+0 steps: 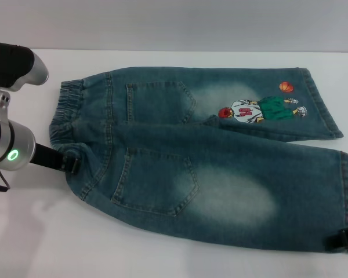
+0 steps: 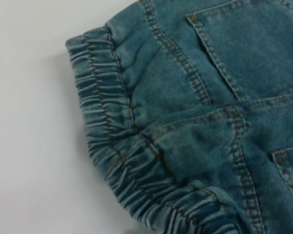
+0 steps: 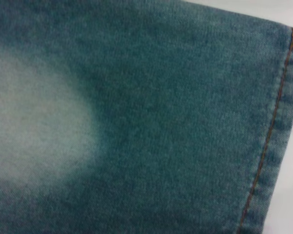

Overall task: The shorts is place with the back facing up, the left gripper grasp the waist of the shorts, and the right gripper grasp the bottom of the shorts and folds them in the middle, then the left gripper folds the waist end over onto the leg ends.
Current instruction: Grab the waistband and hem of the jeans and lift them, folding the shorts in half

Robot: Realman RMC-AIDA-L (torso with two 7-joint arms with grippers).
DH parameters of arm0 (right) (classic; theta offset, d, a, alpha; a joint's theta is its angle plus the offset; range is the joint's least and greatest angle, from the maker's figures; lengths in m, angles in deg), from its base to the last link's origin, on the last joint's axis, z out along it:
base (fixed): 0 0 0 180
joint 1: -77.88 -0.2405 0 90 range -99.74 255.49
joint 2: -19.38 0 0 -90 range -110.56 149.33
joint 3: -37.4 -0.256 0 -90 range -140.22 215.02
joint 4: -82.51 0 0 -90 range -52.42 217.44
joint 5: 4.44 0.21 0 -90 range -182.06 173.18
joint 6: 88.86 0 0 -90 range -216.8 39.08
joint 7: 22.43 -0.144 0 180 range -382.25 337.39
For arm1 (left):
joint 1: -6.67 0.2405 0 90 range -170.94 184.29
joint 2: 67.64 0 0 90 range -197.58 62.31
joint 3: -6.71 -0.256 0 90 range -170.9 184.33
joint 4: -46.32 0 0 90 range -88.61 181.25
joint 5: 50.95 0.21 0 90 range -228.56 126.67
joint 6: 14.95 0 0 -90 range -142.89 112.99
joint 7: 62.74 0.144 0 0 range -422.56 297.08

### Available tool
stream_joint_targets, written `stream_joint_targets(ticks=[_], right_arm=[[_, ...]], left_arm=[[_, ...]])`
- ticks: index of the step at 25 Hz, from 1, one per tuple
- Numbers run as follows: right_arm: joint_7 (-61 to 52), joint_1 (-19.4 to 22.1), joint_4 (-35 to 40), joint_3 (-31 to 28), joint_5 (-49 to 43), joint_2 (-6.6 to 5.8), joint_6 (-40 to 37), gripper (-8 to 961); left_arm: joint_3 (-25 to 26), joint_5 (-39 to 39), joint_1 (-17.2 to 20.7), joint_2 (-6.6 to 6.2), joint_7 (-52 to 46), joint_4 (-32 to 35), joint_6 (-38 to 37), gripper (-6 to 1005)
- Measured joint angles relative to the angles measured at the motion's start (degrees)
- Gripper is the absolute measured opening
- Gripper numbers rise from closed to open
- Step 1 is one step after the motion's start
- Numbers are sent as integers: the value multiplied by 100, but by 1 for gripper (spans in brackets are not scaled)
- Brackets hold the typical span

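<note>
Black prongs of your left gripper (image 1: pixel 71 161) sit at the near corner of the waist (image 1: pixel 69 113), touching the ruffled elastic; they are clenched on it. Its silver arm with the green light comes in from the left edge of the head view.

Your right gripper (image 1: pixel 343 238) shows only as black tips at the near corner of the bottom of the shorts (image 1: pixel 345 191), against the straight hem; its grip you cannot tell.

Item: the shorts (image 1: pixel 220 168), faded blue denim, spread flat with the back up on the white table (image 1: pixel 40 243), waist to your left, legs to your right. Two patch pockets face up. The basketball-player print (image 1: pixel 261 109) lies on the far leg.
</note>
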Motion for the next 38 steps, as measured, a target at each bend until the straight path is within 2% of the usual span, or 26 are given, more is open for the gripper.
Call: stream_joint_targets(ticks=[30,38], right_arm=[[-17,-77,-217,19,-11,-8,-254,514],[-67,-167,-277,122,11,-5,-354,487]], left_arm=[[-14,1,-114,0,3,0,20,210],[-14,0,-115,0,-11,-13,20,210]])
